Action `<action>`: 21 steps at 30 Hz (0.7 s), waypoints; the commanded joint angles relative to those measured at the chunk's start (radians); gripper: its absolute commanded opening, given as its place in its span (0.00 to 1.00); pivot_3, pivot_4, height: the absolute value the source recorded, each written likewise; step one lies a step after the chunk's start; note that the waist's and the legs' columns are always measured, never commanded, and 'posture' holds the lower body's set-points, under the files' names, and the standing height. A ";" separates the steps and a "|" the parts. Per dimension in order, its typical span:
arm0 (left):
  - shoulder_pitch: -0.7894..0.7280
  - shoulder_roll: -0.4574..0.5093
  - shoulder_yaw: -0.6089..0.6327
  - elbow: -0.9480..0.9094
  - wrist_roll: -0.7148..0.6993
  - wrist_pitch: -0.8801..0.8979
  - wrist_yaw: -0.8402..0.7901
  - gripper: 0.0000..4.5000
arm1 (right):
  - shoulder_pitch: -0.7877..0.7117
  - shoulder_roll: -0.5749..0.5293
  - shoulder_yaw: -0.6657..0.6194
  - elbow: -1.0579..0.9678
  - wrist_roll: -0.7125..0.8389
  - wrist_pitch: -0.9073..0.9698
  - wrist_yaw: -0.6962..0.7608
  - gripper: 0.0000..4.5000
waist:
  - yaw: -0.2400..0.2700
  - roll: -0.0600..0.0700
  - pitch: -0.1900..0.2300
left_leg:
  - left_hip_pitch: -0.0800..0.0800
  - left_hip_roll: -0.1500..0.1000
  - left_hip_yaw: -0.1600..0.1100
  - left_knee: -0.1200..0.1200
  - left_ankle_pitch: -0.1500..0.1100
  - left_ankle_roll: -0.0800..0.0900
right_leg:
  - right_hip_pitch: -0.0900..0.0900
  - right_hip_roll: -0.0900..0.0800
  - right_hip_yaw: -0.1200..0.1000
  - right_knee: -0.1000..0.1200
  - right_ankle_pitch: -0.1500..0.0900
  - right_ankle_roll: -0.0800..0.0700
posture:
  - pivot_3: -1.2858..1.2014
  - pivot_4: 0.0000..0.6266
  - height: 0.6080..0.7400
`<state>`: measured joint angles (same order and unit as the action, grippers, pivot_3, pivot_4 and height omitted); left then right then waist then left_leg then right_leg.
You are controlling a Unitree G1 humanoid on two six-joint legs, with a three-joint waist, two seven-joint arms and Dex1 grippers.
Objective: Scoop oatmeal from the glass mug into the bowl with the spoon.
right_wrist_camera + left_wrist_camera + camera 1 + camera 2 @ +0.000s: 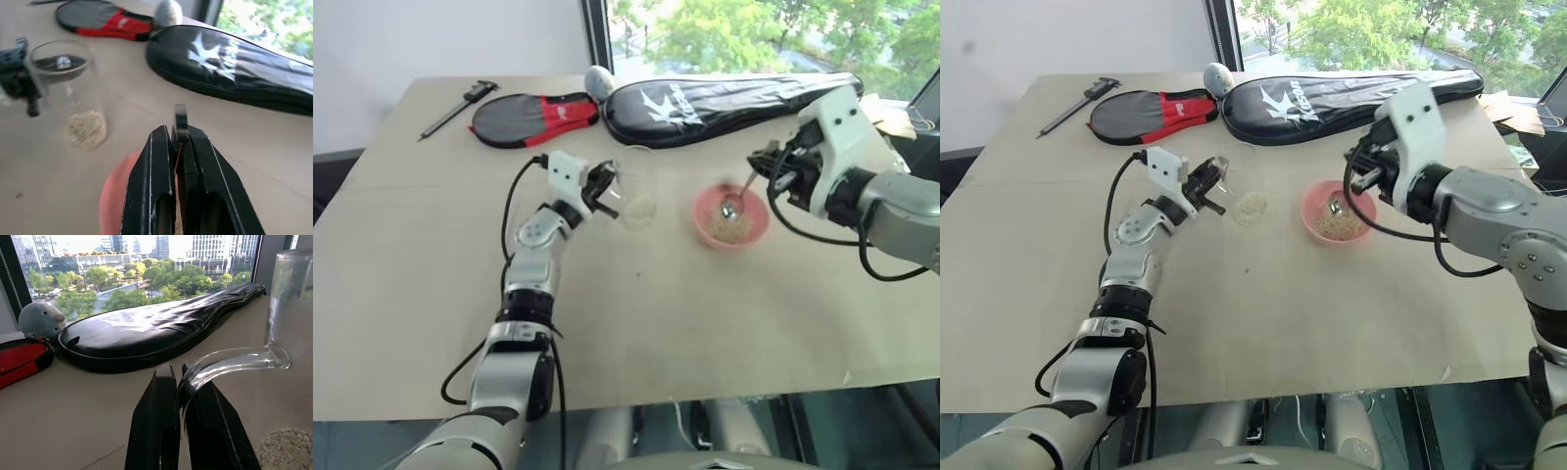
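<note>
We're at a pale tabletop (636, 343) under a window with green trees outside, and two racket covers lie along the far edge: a black racket cover (734, 98) with a big white "K" logo whose smaller lettering is too small to read, and a red-and-black racket cover (533, 117) beside it, a dark caliper (458, 108) off toward the corner.

Our left gripper (604, 188) is clamped on the handle of the glass mug (636, 186), which stands upright, and a low heap of oatmeal (641, 209) sits in its bottom. Our right gripper (771, 168) is pinched tight on the top of the spoon (738, 196), its long handle slanting down and to our left, its tip held above the pink bowl (731, 216), where more oatmeal already lies.

Here's what matters: the mug stands just left of the bowl, near but not touching, so the spoon-holding right arm is the nearer one, and we judge it needs to swing left over the mug's open mouth.
</note>
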<state>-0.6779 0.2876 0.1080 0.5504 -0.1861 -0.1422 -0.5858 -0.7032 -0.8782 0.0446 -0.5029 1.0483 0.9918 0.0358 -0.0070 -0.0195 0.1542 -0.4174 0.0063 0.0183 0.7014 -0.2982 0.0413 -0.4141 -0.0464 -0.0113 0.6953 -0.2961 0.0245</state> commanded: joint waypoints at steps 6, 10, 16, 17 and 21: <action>0.046 -0.004 -0.018 -0.119 0.008 -0.031 0.002 0.01 | -0.088 0.203 -0.230 0.125 0.134 0.029 -0.136 0.00 | -0.006 0.000 0.000 | 0.001 0.000 0.000 0.001 0.000 0.000 | 0.001 0.000 0.000 0.001 0.000 0.000 | 0.52 0.24 1.00; 0.064 -0.009 -0.039 -0.110 0.036 -0.067 0.013 0.01 | -0.200 0.338 -0.280 0.202 0.320 0.029 -0.275 0.00 | -0.006 0.000 0.000 | 0.001 0.000 0.000 0.001 0.000 0.000 | 0.001 0.000 0.000 0.001 0.000 0.000 | 0.52 0.24 1.00; 0.061 -0.036 -0.052 -0.069 0.045 -0.102 0.015 0.01 | -0.242 0.443 -0.223 0.233 0.359 0.048 -0.331 0.00 | -0.004 0.000 0.000 | 0.001 0.000 0.000 0.001 0.000 0.000 | 0.001 0.000 0.000 0.001 0.000 0.000 | 0.52 0.24 1.00; 0.057 -0.037 -0.051 -0.066 0.046 -0.105 0.016 0.01 | -0.235 0.451 -0.213 0.230 0.359 0.052 -0.331 0.00 | -0.004 0.000 0.000 | 0.001 0.000 0.001 0.001 0.000 0.000 | 0.001 0.000 0.000 0.001 0.000 0.000 | 0.52 0.24 1.00; 0.054 -0.047 -0.048 -0.057 0.037 -0.119 0.013 0.01 | -0.195 0.430 -0.103 0.207 0.215 0.077 -0.266 0.00 | -0.006 0.000 0.000 | 0.001 0.000 0.000 0.001 0.000 0.000 | 0.001 0.000 0.000 0.001 0.000 0.000 | 0.52 0.24 1.00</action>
<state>-0.6102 0.2437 0.0570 0.5026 -0.1381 -0.2271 -0.5755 -0.9041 -0.4273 -0.0874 -0.2608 1.3273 1.0659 -0.2676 -0.0130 -0.0191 0.1539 -0.4163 0.0059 0.0187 0.7023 -0.2981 0.0412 -0.4130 -0.0466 -0.0114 0.6965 -0.2958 0.0249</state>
